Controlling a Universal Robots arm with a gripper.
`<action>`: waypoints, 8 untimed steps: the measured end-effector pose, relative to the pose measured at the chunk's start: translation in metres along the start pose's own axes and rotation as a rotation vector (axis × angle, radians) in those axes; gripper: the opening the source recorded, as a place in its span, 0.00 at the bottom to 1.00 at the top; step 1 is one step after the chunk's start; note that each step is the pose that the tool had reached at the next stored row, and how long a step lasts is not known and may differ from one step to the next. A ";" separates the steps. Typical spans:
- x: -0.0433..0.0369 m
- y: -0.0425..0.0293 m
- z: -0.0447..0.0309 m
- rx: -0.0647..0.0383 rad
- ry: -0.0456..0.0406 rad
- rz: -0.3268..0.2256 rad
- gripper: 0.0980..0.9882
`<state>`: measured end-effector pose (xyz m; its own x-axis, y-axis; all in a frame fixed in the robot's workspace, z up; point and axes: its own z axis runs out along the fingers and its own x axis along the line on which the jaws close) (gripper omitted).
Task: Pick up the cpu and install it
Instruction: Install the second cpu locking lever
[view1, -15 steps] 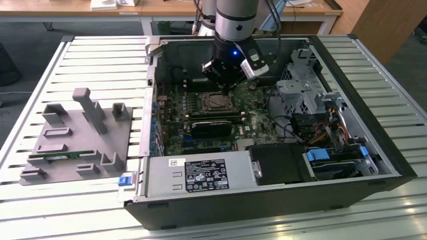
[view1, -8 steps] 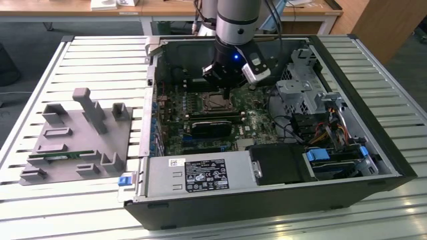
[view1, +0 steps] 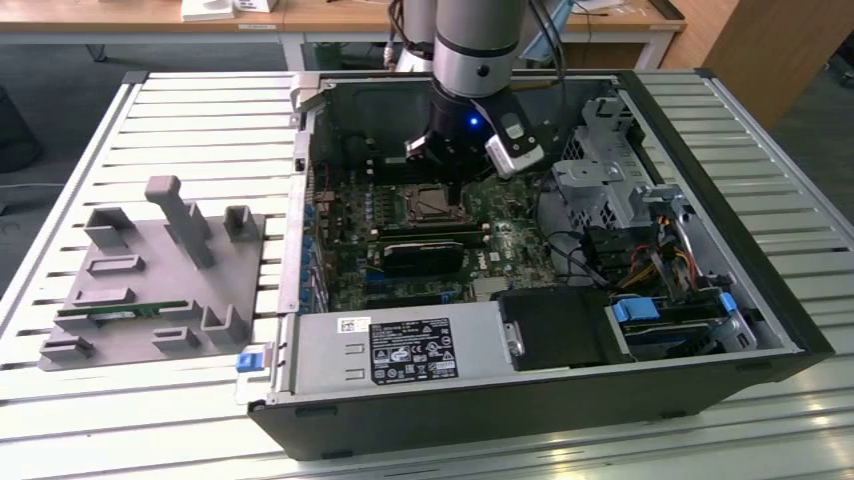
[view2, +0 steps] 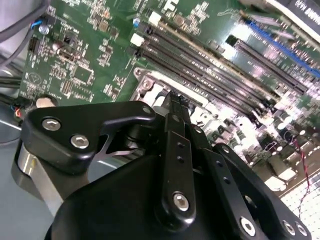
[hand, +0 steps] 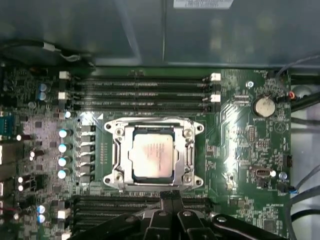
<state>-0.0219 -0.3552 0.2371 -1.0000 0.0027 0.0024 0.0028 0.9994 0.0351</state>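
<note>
The cpu (hand: 152, 157), a silvery-grey square chip, lies flat inside the metal socket frame (hand: 116, 156) on the green motherboard (hand: 245, 150), seen in the first wrist view. My gripper (hand: 173, 196) hovers just off the socket's edge, over the lower memory slots, with its black fingers pressed together and nothing between them. In the second wrist view the gripper (view2: 174, 98) tips sit right above the socket's rim (view2: 145, 82). In the exterior view the gripper (view1: 447, 172) hangs inside the open computer case (view1: 747, 260), just above the socket (view1: 430, 205).
Rows of empty memory slots (hand: 140, 92) flank the socket. A coin battery (hand: 263, 106) and loose cables (hand: 300, 102) lie to one side. In the exterior view, a power supply (view1: 400, 350) and drive cage (view1: 607, 170) crowd the case; a grey fixture (view1: 147, 280) holds a green memory stick (view1: 120, 313).
</note>
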 end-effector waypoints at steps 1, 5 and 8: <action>0.0003 -0.0013 0.0005 0.000 0.0000 0.000 0.01; 0.0110 -0.0037 0.0027 0.000 -0.0001 0.000 0.01; 0.0171 -0.0081 0.0033 0.000 -0.0001 0.000 0.01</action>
<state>-0.0391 -0.3631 0.2336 -1.0000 0.0027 0.0023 0.0028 0.9994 0.0351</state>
